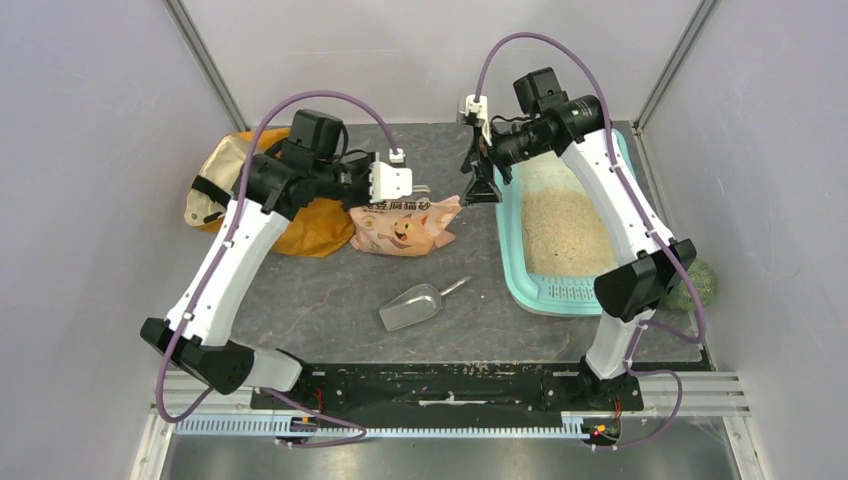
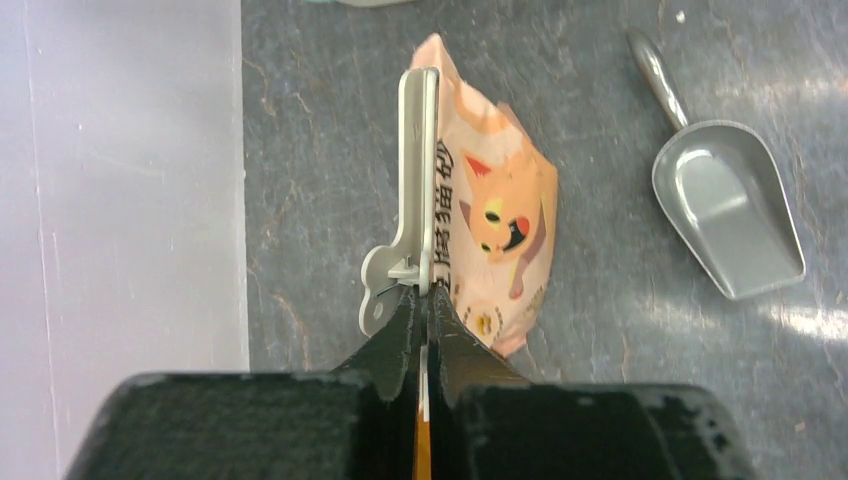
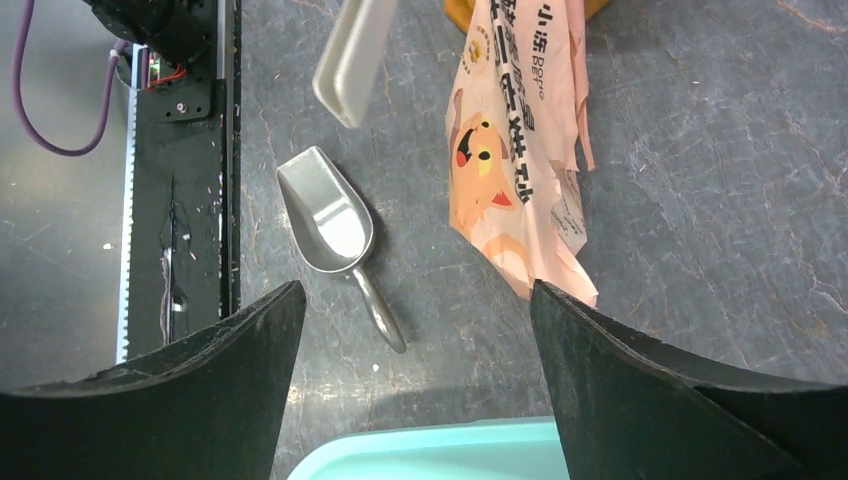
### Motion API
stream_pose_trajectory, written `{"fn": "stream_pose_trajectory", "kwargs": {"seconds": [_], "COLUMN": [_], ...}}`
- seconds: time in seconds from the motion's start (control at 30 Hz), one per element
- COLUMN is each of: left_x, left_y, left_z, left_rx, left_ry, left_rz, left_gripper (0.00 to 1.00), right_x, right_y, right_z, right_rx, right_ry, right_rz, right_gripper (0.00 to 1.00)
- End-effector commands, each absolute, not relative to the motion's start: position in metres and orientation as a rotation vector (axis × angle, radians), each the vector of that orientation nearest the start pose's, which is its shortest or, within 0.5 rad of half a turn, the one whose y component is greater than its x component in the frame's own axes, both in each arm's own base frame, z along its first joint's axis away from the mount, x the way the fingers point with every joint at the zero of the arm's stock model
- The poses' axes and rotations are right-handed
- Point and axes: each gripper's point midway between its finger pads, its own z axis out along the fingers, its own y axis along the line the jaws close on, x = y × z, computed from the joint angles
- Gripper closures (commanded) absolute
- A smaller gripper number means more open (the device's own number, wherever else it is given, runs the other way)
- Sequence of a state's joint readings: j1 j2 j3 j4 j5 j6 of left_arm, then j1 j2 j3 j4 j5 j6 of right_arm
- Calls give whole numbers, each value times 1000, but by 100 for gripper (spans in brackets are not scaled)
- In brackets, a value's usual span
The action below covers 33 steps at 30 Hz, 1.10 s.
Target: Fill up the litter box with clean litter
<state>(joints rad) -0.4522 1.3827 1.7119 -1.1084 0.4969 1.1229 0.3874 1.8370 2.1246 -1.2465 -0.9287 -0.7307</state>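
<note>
Both arms bent; left fingers (image 2: 398, 335) pinch clip (image 2: 418, 180).

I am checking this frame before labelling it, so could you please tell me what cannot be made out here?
Green netted object, top view: mostly behind the right arm's elbow; unidentifiable.
Orange fabric bag, top view: partly covered by the left arm.
Teal-green plastic litter box, right wrist view: cut off by the bottom edge.
Peach-pink printed pouch, all views: opaque, contents hidden; in the left wrist view, the beige plastic clip covers one edge.
</note>
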Motion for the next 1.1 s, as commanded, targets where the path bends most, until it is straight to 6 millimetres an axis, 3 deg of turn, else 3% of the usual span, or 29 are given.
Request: {"fn": "stream_pose_trajectory", "kwargs": {"seconds": [0.0,0.17,0.33,0.53,0.77,0.93,0.97,1.0,1.07], "left_x": [309,314,315,318,314,315,317,321,324], "left_y": [-230,-261,-276,-284,-284,-285,-284,-282,-275], "left_z": [339,343,348,351,347,346,348,352,364], "left_rx": [1628,1636,1617,1603,1643,1643,1620,1579,1497], "left_ry": [1412,1376,1348,1337,1327,1339,1357,1378,1403], "left_rz": [-263,-291,-309,-313,-299,-298,-289,-283,-303], "left_gripper": [98,98,98,98,98,98,89,73,55], "right_x": [303,308,307,310,315,318,317,317,320], "right_y": [264,271,275,277,279,280,280,280,278], "right_z": [323,318,318,317,322,325,325,325,328], "right_rx": [-1536,-1545,-1548,-1549,-1543,-1544,-1545,-1547,-1537], "right_ry": [1622,1616,1584,1541,1508,1483,1481,1480,1479], "right_rz": [962,931,942,918,903,886,886,886,874], "right_gripper": [10,13,22,51,71,94,100,100,100]}}
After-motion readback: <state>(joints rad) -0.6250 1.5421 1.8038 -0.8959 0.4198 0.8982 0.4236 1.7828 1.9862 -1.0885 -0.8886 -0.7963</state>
